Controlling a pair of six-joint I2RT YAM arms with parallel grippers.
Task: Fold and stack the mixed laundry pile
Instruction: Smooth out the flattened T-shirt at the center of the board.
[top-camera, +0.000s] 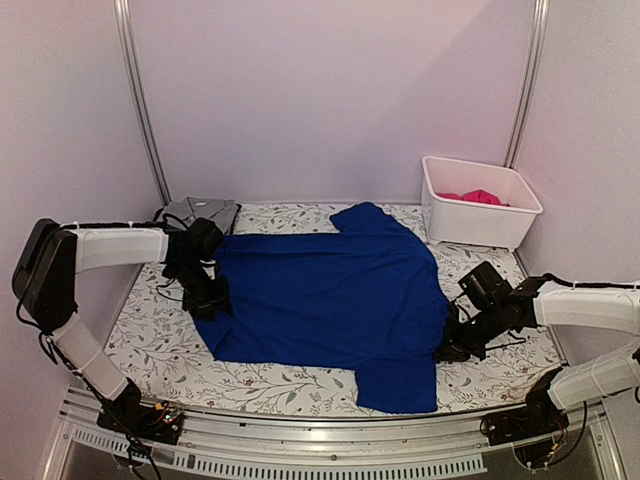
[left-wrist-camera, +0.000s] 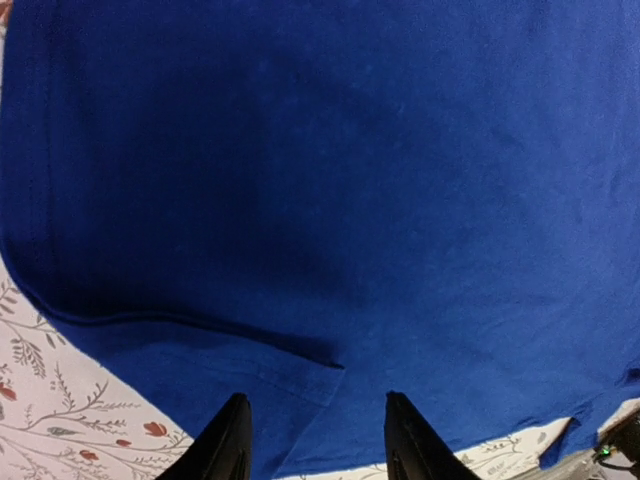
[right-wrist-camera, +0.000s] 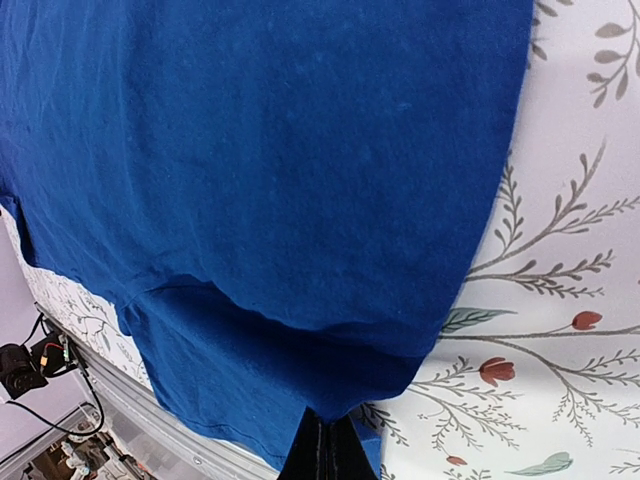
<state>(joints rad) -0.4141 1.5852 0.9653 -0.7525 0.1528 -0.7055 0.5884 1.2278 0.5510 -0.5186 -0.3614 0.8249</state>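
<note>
The blue T-shirt (top-camera: 330, 300) lies spread flat across the middle of the surface (top-camera: 150, 345), taking up most of its width. It lies sideways: one short sleeve points toward the back wall and the other toward the near edge, where it reaches almost to the edge of the floral cover (top-camera: 280, 385). The cloth is mostly smooth, with a slight fold along its left edge.

The left tool (left-wrist-camera: 315, 420) sits low at that left edge. Its two dark fingers (left-wrist-camera: 232, 445) are spread apart, with blue cloth showing in the gap between them. Whether the pads touch the cloth, I cannot tell.

The right tool (right-wrist-camera: 325, 440) is at the shirt's right side, close to the near sleeve. Its fingers are pressed together, pinching the edge of the blue fabric, which gathers into a small folded point at their tips. Beside it the floral cover shows bare, printed with twigs and small red flowers.

At the back left corner, just behind the left arm, a grey garment (top-camera: 200, 212) lies flat on the surface, apart from the shirt. At the back right stands a white bin (top-camera: 480, 225), near the shirt's far sleeve but not touching it. A pink garment (top-camera: 475, 197) lies bunched inside the bin.
</note>
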